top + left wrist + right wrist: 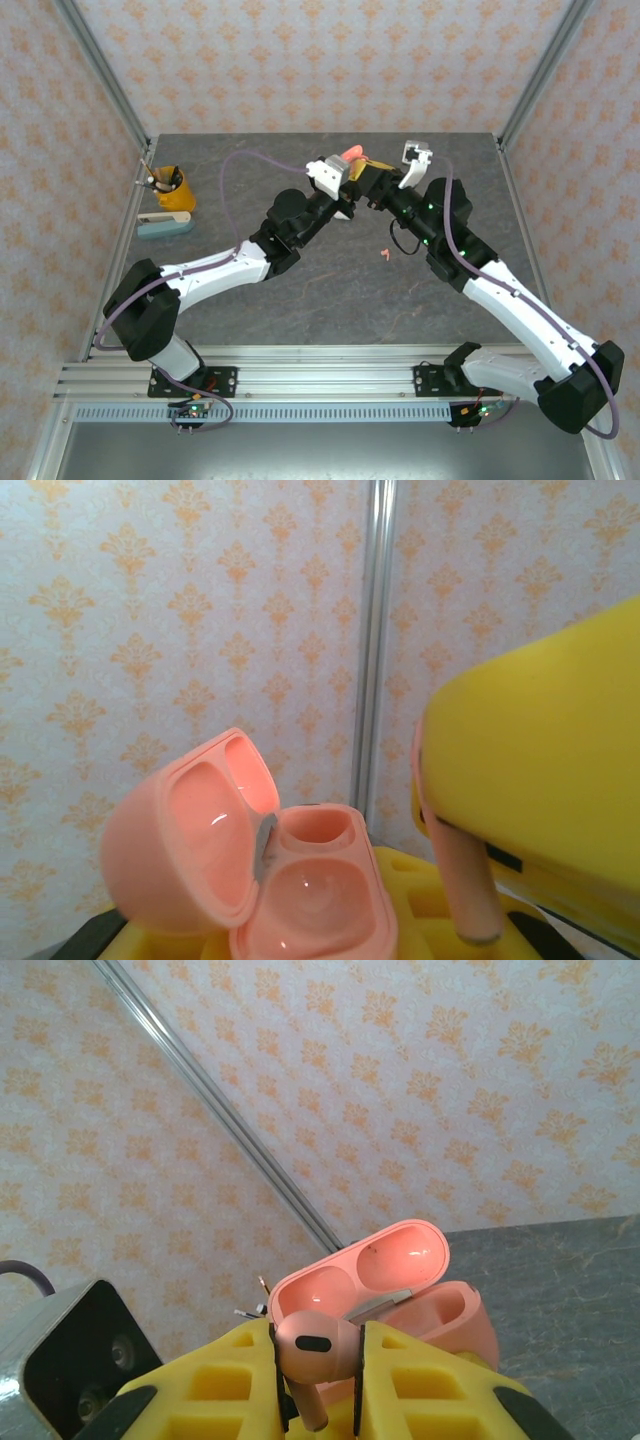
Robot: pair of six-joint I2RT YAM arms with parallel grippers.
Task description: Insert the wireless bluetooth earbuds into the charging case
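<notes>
The coral-pink charging case [300,890] is open, with its lid [190,840] swung back to the left and both wells bare. My left gripper [300,935] is shut on its base, held up over the back middle of the table [350,153]. My right gripper [318,1360] is closing on a coral-pink earbud [312,1345], stem pointing down, just in front of the open case [400,1285]. In the left wrist view the earbud's stem [468,885] hangs under a right yellow finger [540,780], beside the case. Another pink earbud [383,253] lies on the table.
A yellow pen cup [172,188] and a pale blue stapler-like object [165,225] stand at the left edge of the dark table [300,310]. Patterned walls and metal posts [105,75] enclose the back and sides.
</notes>
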